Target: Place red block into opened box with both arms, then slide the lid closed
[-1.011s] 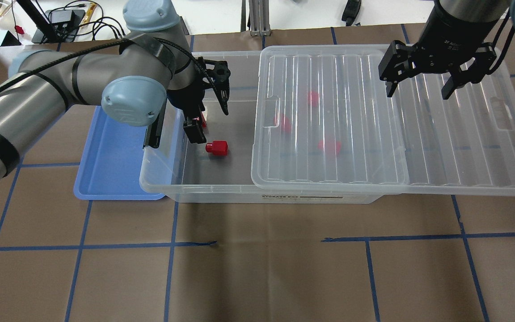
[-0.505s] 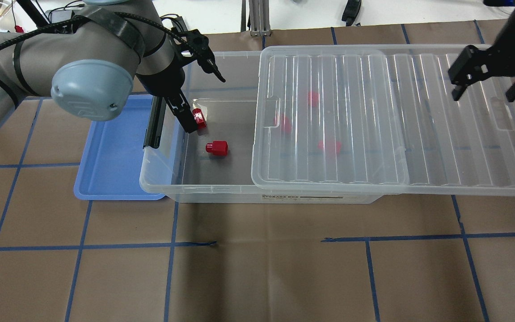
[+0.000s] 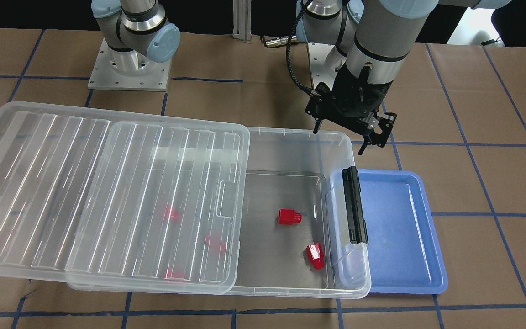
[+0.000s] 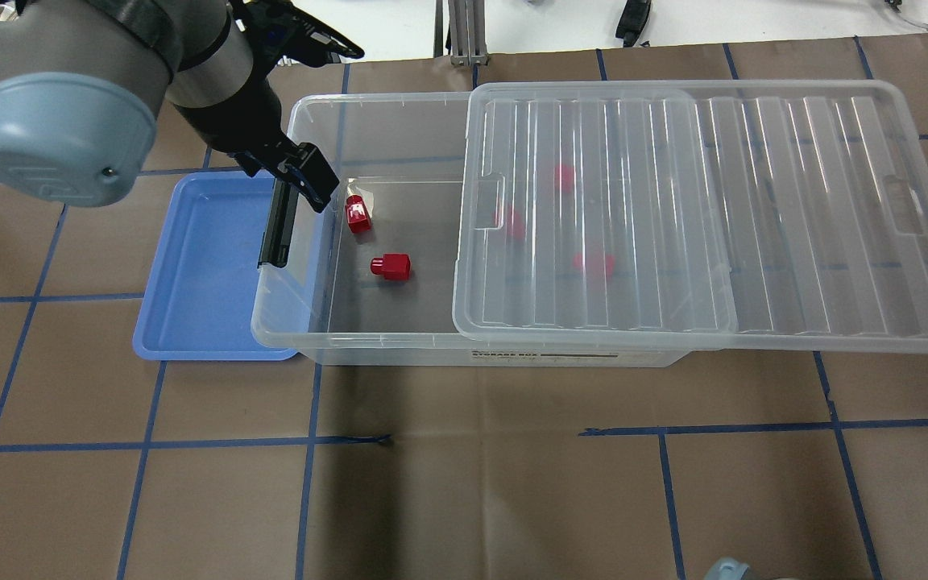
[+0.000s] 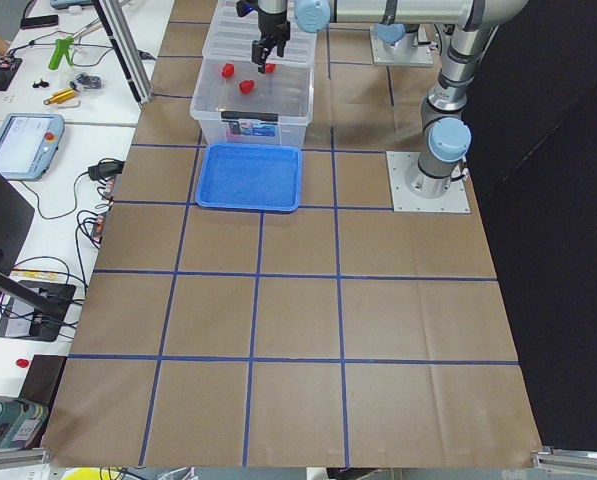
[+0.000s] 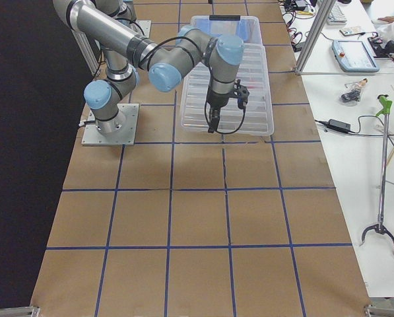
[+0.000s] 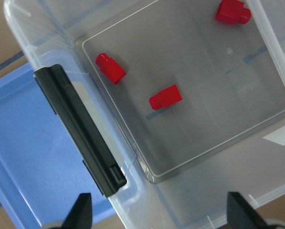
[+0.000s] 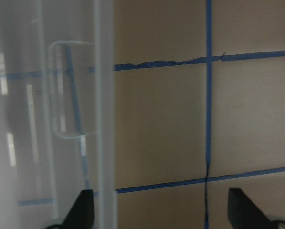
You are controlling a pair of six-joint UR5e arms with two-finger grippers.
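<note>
The clear box stands open at its latch end, and the ribbed lid is slid far to the right over it. Two red blocks lie on the uncovered floor, and three more show blurred under the lid. My left gripper hangs open and empty above the box's back-left corner. In the left wrist view the red blocks lie below it. My right gripper is open over the lid's short end and the bare table. In the overhead view it is nearly out of frame.
A blue tray lies empty against the box's latch end, partly under the black latch bar. Brown paper with blue tape lines covers the table. Cables and tools sit beyond the back edge.
My left gripper has drawn up and back to the left, away from the red block near the latch end. The right gripper has moved right, off the lid and almost out of the overhead view.
</note>
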